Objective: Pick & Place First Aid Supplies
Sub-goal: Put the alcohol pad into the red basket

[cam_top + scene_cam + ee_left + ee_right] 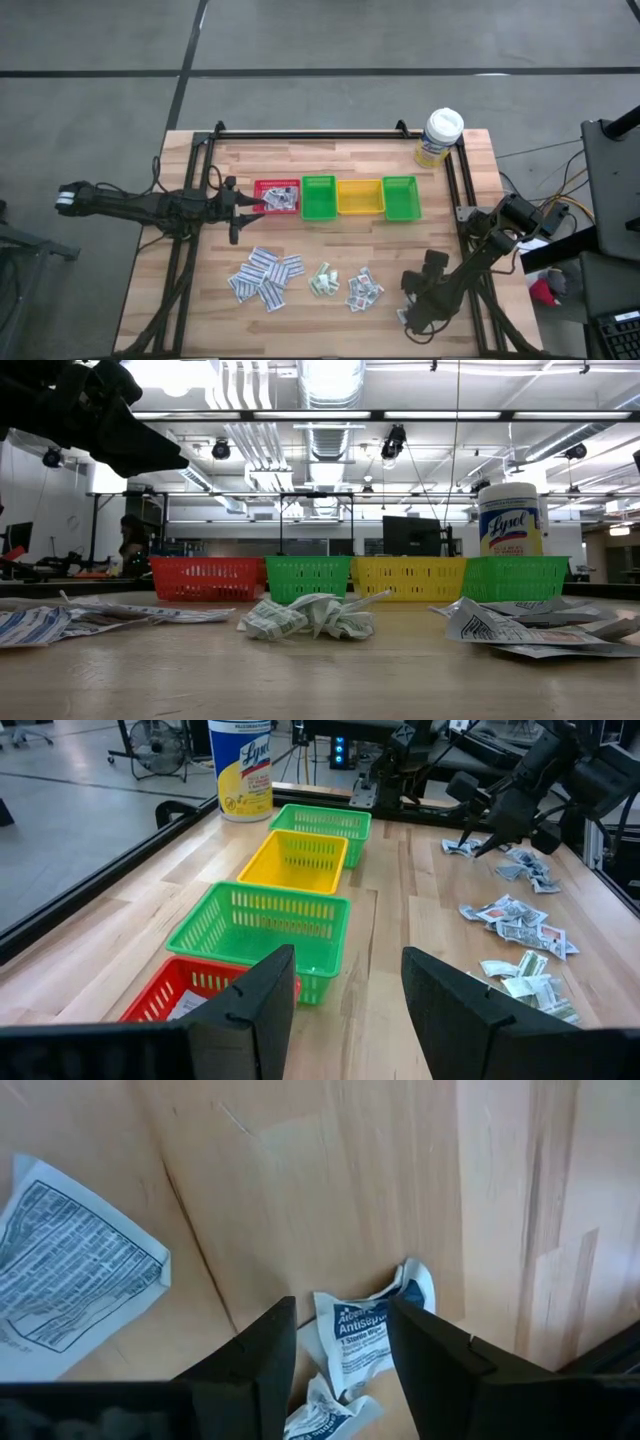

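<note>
Right end effector [338, 1342] hangs unclenched over one white paper packet [362, 1338] on the wooden tabletop [440, 240]; left end effector [345, 995], spread empty, hovers at the red plastic bin [276, 196] holding few packets, most piles unsorted.

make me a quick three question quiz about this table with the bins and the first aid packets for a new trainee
1. True or false: the red bin already holds packets.
2. Which bin stands nearest the bottle? A red, B yellow, C the green bin at the row's end.
3. Fill in: the right claw, jaws apart, is poised over a ____ packet lying on the table.

Key: 1 true. 2 C. 3 white. The left claw waits open beside the red bin.
</note>
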Motion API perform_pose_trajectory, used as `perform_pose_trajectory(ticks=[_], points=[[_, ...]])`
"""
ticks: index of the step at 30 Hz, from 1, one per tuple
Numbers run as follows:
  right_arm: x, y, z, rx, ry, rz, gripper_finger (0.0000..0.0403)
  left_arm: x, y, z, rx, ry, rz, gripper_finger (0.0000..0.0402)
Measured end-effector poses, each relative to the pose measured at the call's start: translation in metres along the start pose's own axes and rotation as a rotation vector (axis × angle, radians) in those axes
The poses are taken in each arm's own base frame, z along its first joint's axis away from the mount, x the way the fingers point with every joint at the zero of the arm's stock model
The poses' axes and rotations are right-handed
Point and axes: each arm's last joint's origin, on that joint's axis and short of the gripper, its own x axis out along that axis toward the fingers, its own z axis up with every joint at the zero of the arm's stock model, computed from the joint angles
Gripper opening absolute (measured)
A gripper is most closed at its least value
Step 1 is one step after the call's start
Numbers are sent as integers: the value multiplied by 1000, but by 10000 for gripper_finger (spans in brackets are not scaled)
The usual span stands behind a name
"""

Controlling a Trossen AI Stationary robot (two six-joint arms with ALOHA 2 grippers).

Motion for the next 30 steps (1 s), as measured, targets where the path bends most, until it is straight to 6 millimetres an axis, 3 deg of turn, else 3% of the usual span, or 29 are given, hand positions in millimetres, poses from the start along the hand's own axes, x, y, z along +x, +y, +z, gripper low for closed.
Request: perform_pose_trajectory(ticks=[22, 30], points=[[6, -5, -3, -22, 23, -36, 147, 0, 0, 0, 3, -1, 1, 179], [5, -14, -7, -30, 48, -138, 137, 0, 0, 0, 3, 0, 1, 179]])
